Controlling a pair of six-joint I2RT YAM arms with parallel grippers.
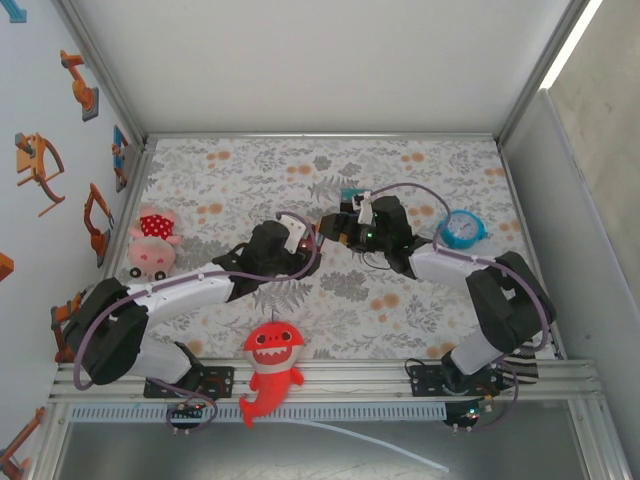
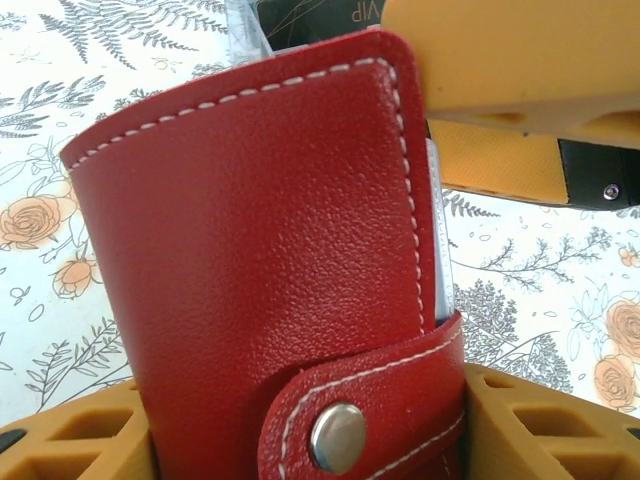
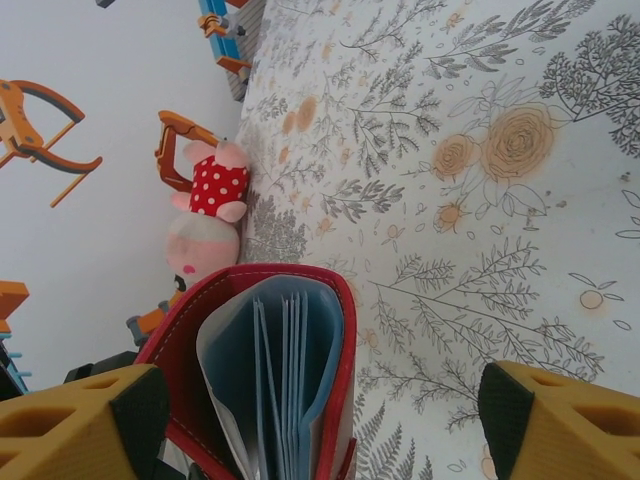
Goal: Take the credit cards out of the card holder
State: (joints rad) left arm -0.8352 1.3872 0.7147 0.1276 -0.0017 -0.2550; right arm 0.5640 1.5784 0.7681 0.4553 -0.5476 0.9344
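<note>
Two arms meet over the middle of the floral tabletop (image 1: 420, 170). The card holder (image 2: 260, 260), a dark red stitched wallet, is held off the tabletop between them, standing upright.

(a) Left wrist view. The left gripper (image 2: 310, 445) is closed on the lower part of the card holder, with one orange finger pressing on each side. The strap tab (image 2: 390, 385) wraps around the right edge and is fastened by a metal snap stud (image 2: 338, 437). A dark card (image 2: 315, 15) lettered "VIP" lies on the tabletop beyond the holder. One of the right arm's orange fingers (image 2: 500, 60) lies just beside the upper right corner of the holder; contact cannot be determined.

(b) Right wrist view. This looks down into the mouth of the holder, where thin blue-grey leaves (image 3: 285, 370) stand packed side by side within the red cover. Sleeves and cards cannot be told apart at this angle. The jaws of the right gripper (image 3: 320, 410) are spread wide. One finger is close against the holder, and the other is well apart from it, with bare tabletop showing between.

(c) Top view. A pig plush (image 1: 152, 243) lies at the left wall. A red shark plush (image 1: 270, 365) lies at the near edge, between the arm bases. A blue alarm clock (image 1: 462, 230) stands just beside the right arm.
</note>
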